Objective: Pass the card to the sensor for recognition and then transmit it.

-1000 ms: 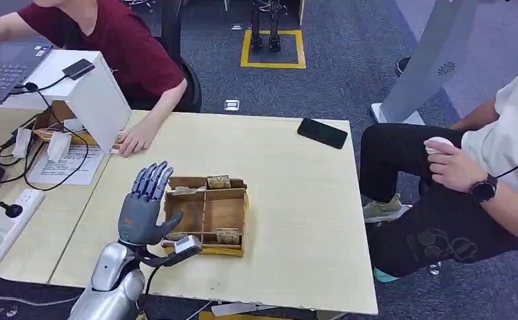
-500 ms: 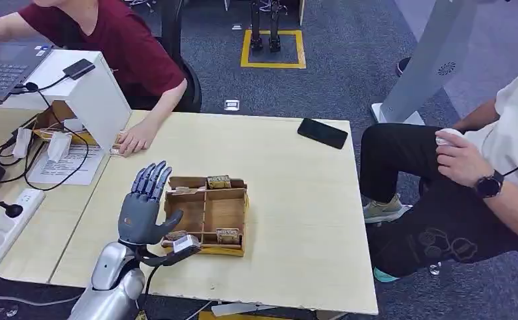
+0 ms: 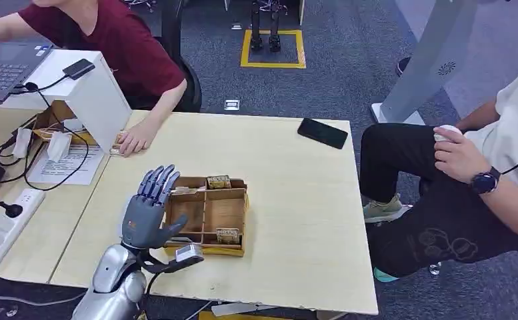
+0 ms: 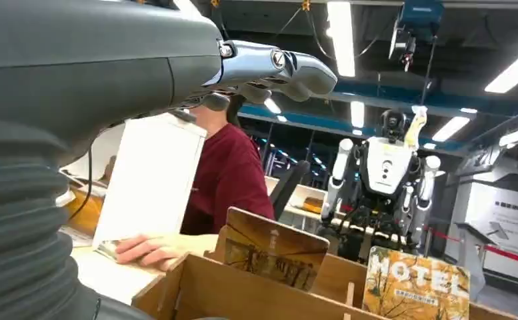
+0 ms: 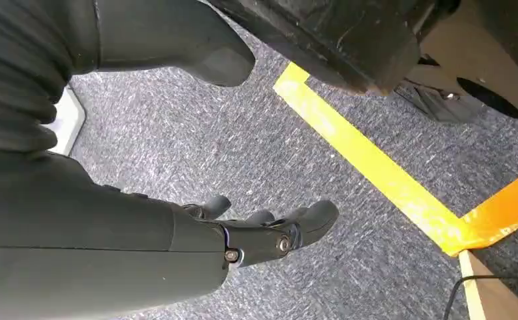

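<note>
Progress: early; no card lifted yet, sensing and handover both left.
Left hand [image 3: 148,212]: fingers spread, holding nothing, poised at the left wall of the wooden box [image 3: 206,215].
Cards [image 3: 227,235]: upright in the box's slots, "HOTEL" print facing out.
Right hand [image 5: 263,233]: hanging over carpet, fingers nearly straight, apparently empty.
Sensor: probably the white housing [image 3: 86,93] at far left, hard to confirm.
Surface: pale wood table [image 3: 296,220], black phone [image 3: 322,133] near the far edge.
Room: grey carpet, yellow floor tape, seated people on both sides.

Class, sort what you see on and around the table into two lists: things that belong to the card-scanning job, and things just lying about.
Job: hotel cards, wooden card box, white sensor stand, left hand.

Lying about: black phone, laptop, power strip, paper sheet.
</note>
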